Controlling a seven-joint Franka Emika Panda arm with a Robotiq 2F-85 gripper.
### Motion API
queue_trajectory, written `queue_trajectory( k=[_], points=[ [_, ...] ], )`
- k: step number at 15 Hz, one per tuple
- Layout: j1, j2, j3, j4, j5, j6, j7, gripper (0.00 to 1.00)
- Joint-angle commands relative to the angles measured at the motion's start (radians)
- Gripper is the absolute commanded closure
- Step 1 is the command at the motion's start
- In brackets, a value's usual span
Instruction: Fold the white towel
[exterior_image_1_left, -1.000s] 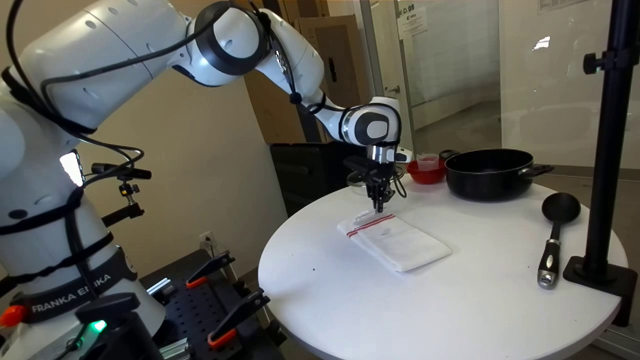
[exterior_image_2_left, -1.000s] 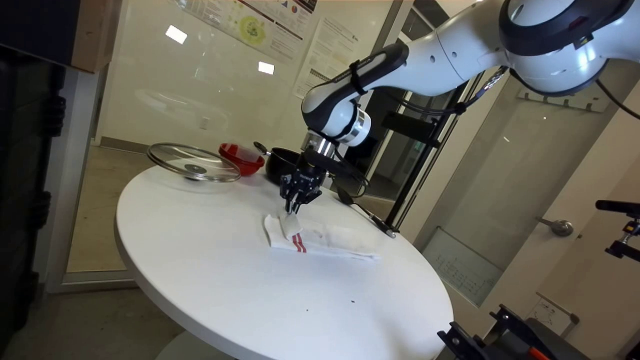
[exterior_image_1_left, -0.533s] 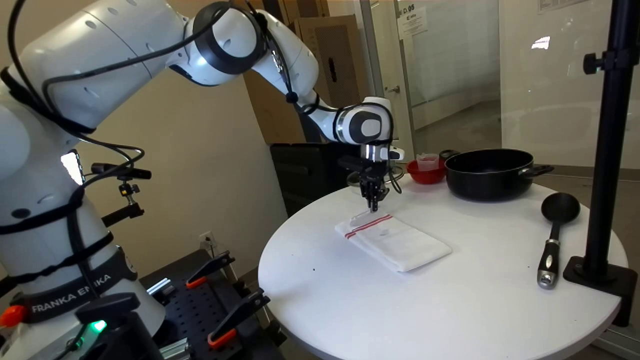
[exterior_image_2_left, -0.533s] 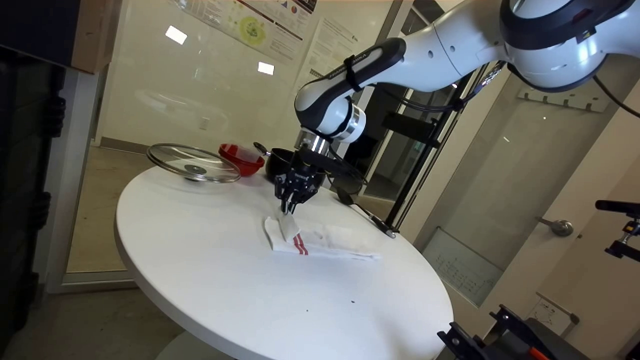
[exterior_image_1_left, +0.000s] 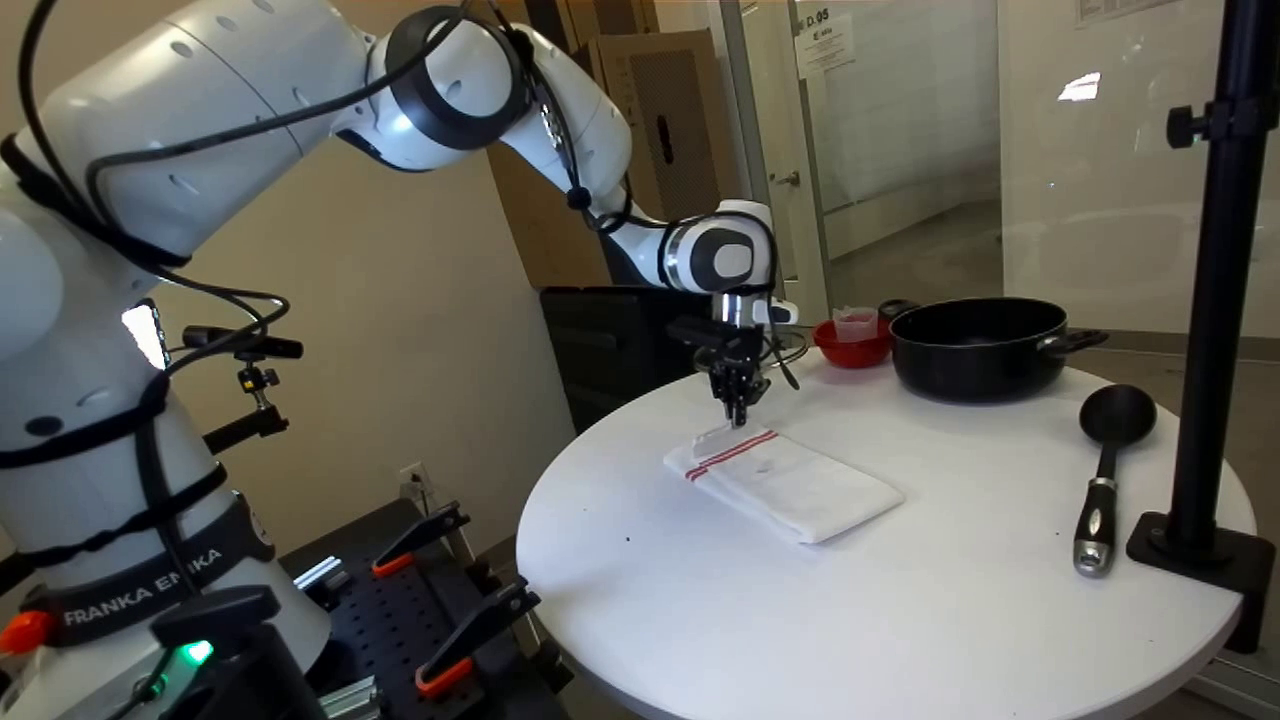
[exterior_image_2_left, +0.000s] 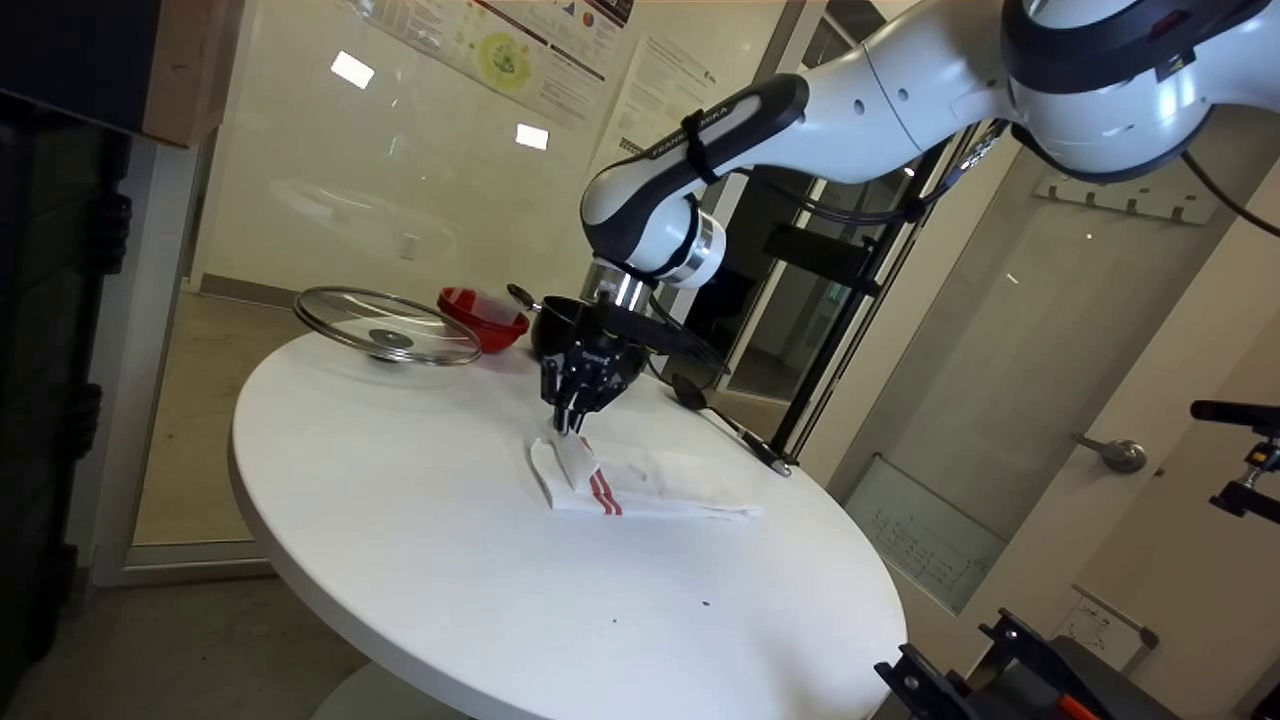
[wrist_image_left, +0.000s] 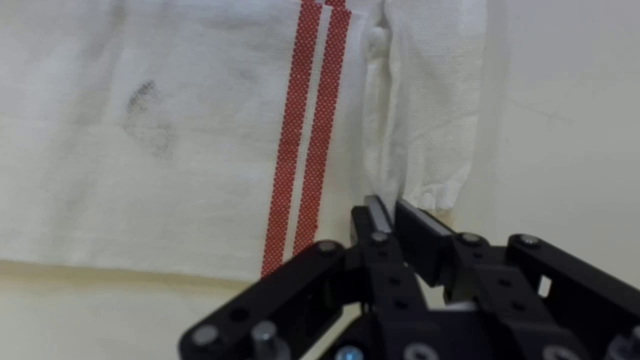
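The white towel (exterior_image_1_left: 800, 485) lies as a folded rectangle with two red stripes near one end. It also shows in an exterior view (exterior_image_2_left: 670, 485), where a flap is raised at the striped end. In the wrist view the towel (wrist_image_left: 200, 150) fills the left and middle, with a dark smudge on it. My gripper (wrist_image_left: 392, 207) is shut on a pinched fold of the towel just beyond the stripes. In both exterior views the gripper (exterior_image_1_left: 736, 422) (exterior_image_2_left: 567, 430) points down at the towel's striped end, close to the tabletop.
The round white table (exterior_image_1_left: 640, 600) carries a black pot (exterior_image_1_left: 980, 350), a red bowl (exterior_image_1_left: 852, 345) and a black ladle (exterior_image_1_left: 1105, 480). A glass lid (exterior_image_2_left: 388, 325) sits at the table's edge. A black stand (exterior_image_1_left: 1200, 400) is clamped at the rim.
My gripper has moved a little to the left in both exterior views. The towel's striped end has shifted with it, while its opposite end has stayed almost in place.
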Motion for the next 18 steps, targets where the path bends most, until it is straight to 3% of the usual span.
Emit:
queue_trajectory(
  k=[1, 5, 6, 7, 9, 17, 18],
  points=[
    [0.009, -0.044, 0.010, -0.060, -0.019, 0.029, -0.036, 0.98],
    [0.011, -0.053, 0.017, -0.075, -0.034, 0.049, -0.083, 0.98],
    [0.014, -0.057, 0.014, -0.080, -0.042, 0.053, -0.090, 0.91],
    [0.015, -0.059, 0.013, -0.084, -0.048, 0.055, -0.098, 0.65],
    [0.013, -0.062, 0.016, -0.087, -0.058, 0.057, -0.117, 0.58],
    [0.002, -0.068, 0.035, -0.100, -0.053, 0.075, -0.169, 0.02],
    [-0.002, -0.069, 0.041, -0.102, -0.048, 0.072, -0.174, 0.00]
  ],
)
